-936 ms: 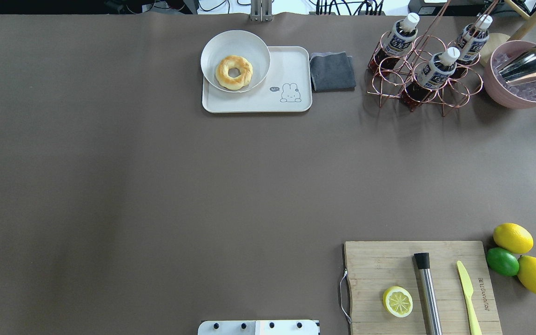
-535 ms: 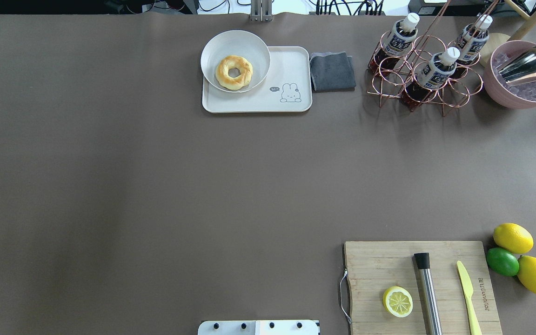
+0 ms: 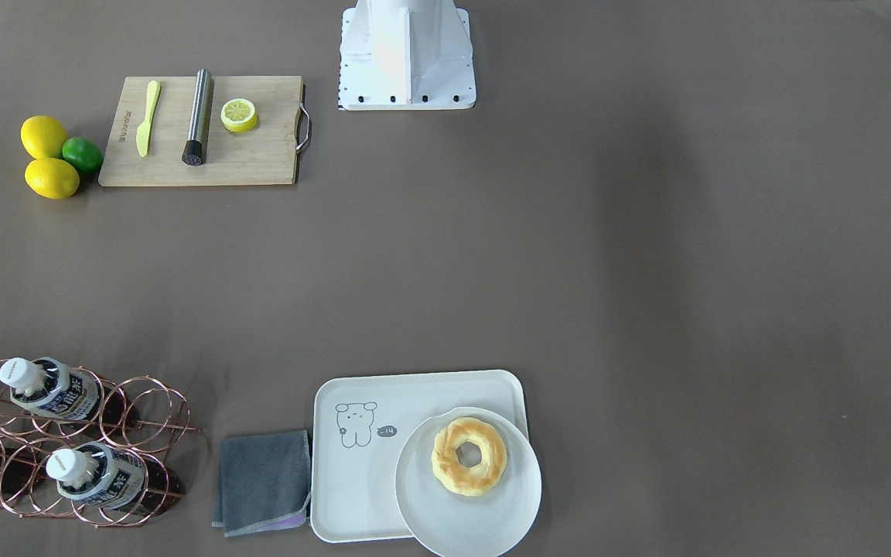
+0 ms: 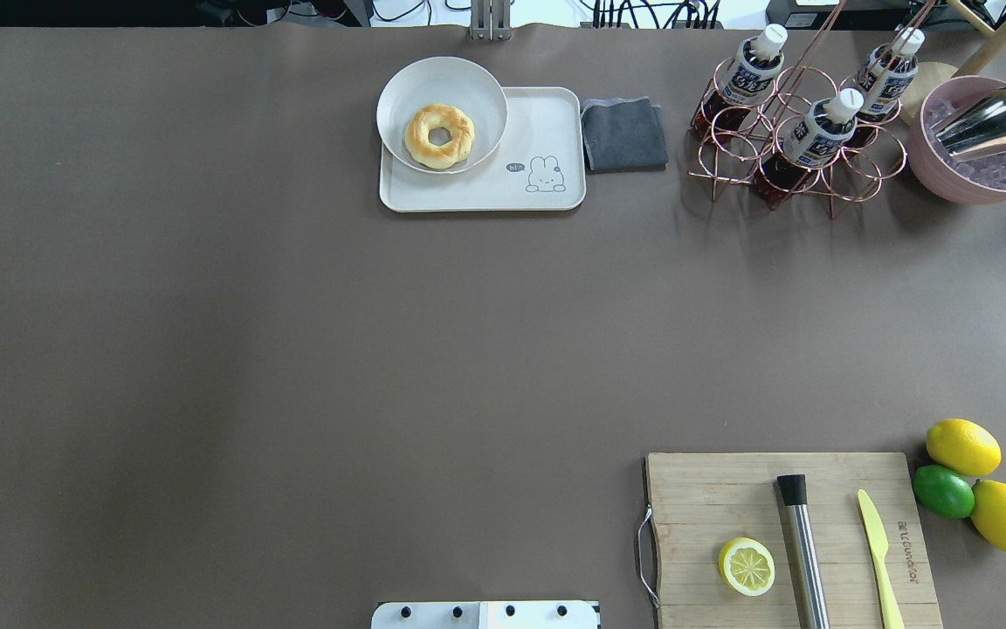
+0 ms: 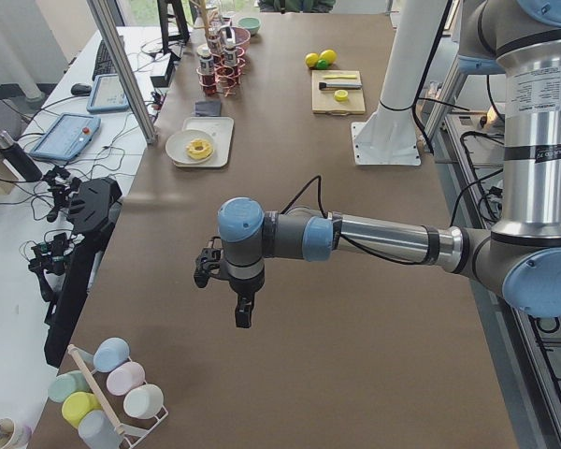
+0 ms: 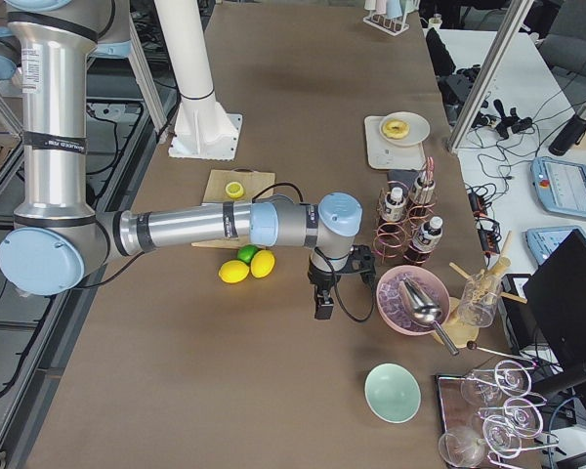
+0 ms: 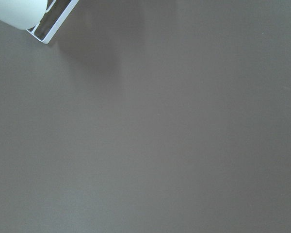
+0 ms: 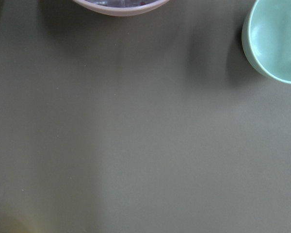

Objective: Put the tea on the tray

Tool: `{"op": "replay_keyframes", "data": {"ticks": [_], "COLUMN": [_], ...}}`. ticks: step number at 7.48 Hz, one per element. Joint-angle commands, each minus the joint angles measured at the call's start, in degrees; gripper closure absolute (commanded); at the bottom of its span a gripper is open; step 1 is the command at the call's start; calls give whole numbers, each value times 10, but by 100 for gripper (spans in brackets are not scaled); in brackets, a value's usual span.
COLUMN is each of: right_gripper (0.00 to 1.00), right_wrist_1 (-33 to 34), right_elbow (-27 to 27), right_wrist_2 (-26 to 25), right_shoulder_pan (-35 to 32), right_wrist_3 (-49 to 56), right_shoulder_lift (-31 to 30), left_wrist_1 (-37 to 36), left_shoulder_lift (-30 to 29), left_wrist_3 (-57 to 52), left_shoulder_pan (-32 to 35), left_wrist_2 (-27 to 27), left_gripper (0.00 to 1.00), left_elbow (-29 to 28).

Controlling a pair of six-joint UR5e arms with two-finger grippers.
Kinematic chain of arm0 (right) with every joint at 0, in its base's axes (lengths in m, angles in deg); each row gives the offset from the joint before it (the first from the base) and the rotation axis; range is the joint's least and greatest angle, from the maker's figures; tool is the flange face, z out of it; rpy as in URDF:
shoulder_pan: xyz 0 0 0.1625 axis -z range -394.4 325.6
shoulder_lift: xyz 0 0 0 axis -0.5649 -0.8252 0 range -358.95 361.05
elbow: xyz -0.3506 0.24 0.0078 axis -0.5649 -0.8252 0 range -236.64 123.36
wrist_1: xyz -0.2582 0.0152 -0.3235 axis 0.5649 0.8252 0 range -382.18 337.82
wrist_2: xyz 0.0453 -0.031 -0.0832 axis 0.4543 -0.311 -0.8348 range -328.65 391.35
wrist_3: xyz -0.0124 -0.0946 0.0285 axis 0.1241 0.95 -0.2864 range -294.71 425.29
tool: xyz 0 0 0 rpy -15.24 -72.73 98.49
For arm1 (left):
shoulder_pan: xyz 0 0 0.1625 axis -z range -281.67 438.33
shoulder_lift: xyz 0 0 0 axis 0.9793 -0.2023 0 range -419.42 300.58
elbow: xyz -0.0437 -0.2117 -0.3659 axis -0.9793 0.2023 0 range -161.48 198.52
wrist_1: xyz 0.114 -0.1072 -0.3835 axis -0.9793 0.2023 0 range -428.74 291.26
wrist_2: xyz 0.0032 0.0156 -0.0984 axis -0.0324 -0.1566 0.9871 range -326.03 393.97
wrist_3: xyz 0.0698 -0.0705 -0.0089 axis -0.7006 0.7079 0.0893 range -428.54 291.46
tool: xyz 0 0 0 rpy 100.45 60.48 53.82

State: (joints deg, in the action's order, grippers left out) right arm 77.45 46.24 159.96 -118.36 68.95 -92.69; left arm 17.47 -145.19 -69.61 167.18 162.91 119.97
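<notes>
Three tea bottles stand in a copper wire rack (image 4: 795,122) at the far right: one at the left (image 4: 752,65), one at the front (image 4: 820,131), one at the back right (image 4: 887,74). The off-white tray (image 4: 547,188) with the rabbit drawing lies left of the rack. It also shows in the front-facing view (image 3: 353,495). A round plate (image 4: 442,83) with a doughnut (image 4: 439,135) sits on the tray's left part. My left gripper (image 5: 243,313) hangs over bare table far from the tray. My right gripper (image 6: 324,308) hangs beside the pink bowl. I cannot tell whether either is open or shut.
A grey cloth (image 4: 623,134) lies between tray and rack. A pink bowl (image 4: 983,179) with ice and a metal scoop stands right of the rack. A cutting board (image 4: 704,498) with lemon half, muddler and knife is near right; lemons and a lime (image 4: 944,491) lie beside it.
</notes>
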Motion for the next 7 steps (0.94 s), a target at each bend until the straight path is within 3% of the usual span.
{"op": "replay_keyframes", "data": {"ticks": [1,5,7], "right_gripper": [0,0,0], "right_wrist_1": [1,0,-1], "right_elbow": [-5,-7,-6], "right_wrist_2": [1,-2,-5], "right_shoulder_pan": [-1,-1,-1], "right_wrist_3": [-1,-1,-1], "right_shoulder_lift": [-4,-4,-7], "left_wrist_1": [0,65,63], "left_shoulder_lift": [-5,-5,-7], "left_wrist_3": [1,-4,0], "left_shoulder_pan": [0,0,0], "left_wrist_2": [-1,5,17], "left_gripper": [2,2,2], "left_elbow": [5,4,-4]}}
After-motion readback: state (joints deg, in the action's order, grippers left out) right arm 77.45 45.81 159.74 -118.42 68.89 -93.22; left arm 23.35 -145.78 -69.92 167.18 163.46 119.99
